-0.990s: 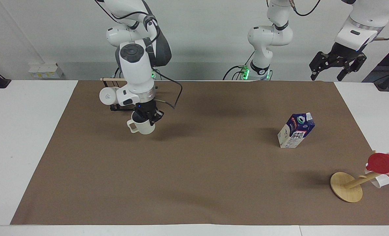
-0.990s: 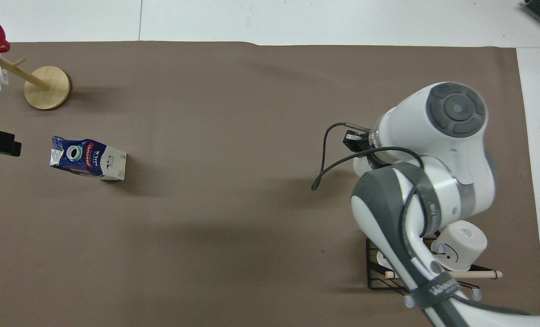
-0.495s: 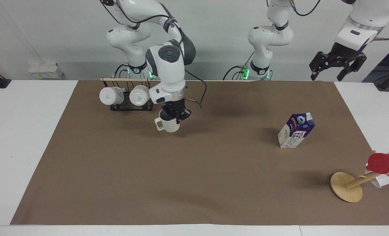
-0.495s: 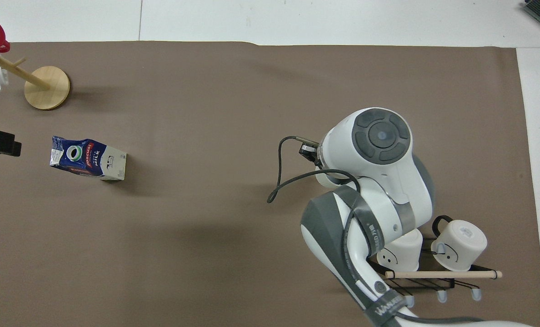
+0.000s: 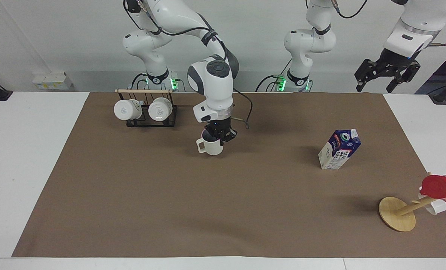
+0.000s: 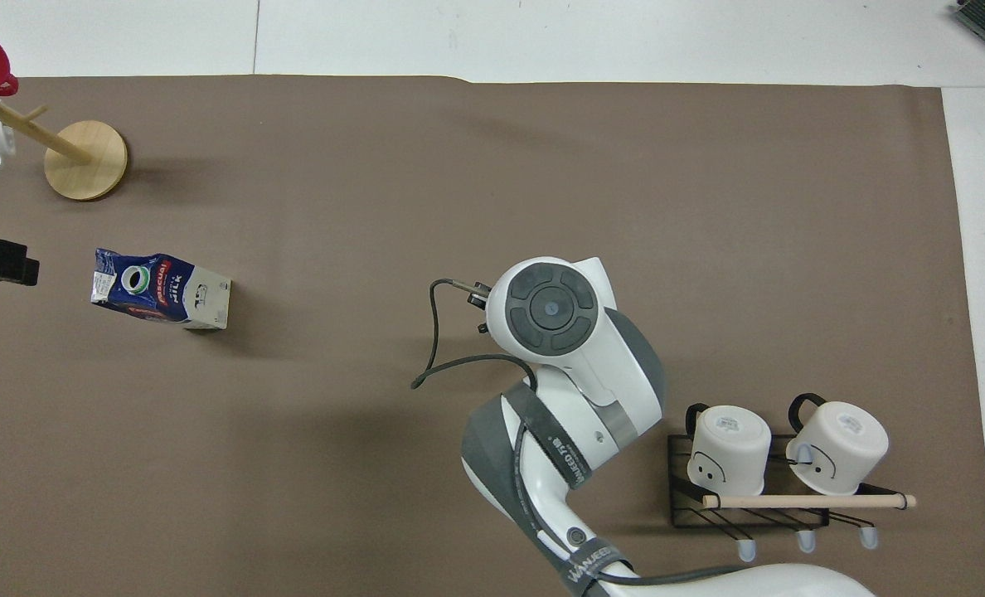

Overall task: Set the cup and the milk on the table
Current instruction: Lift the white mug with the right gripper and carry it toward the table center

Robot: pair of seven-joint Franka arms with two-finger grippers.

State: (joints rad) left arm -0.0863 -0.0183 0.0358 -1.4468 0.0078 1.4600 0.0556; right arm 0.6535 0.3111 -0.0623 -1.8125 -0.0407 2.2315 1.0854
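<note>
My right gripper (image 5: 219, 135) is shut on the rim of the cream-beige cup (image 5: 211, 147) and holds it upright, low over the brown paper of the table (image 5: 223, 210), beside the mug rack, toward the table's middle. I cannot tell whether the cup touches the paper. In the overhead view the right arm's wrist hides the cup. The milk (image 5: 338, 149) stands on the paper toward the left arm's end, and also shows in the overhead view (image 6: 161, 290). My left gripper (image 5: 387, 77) waits open and empty, high over the table edge at its own end.
A black wire rack (image 5: 146, 112) with two white mugs stands near the right arm's base (image 6: 774, 464). An upright wooden mug tree on a round disc base (image 5: 397, 213) carries a red cup (image 5: 442, 186) and a white mug, farther from the robots than the milk.
My right gripper has carried the cup from in front of the mug rack sideways toward the table's middle. The rack's two white mugs are now uncovered. The left arm and milk have not moved.
</note>
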